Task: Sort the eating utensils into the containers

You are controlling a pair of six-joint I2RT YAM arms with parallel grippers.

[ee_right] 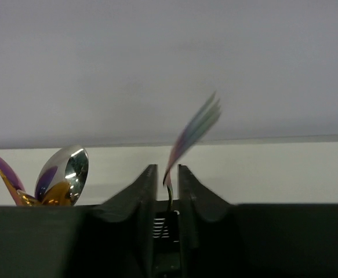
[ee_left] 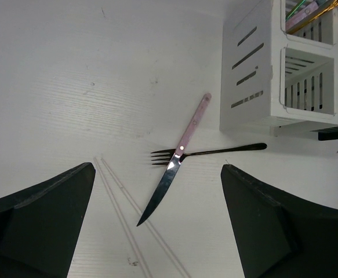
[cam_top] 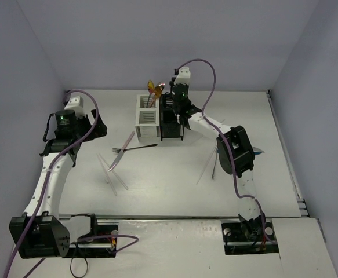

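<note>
Top external: spoons stand in white caddy. My right claw is over black caddy, fingers barely apart around blurred iridescent utensil; can't tell if gripped. Left claw spread wide, empty. Pink knife, dark fork and clear sticks lie unsorted on table.

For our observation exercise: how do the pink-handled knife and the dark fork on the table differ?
The knife has a pink handle and pointed blade; the fork is dark throughout, with tines. The knife lies diagonally, the fork nearly level. Both lie flat on the table, crossing.
</note>
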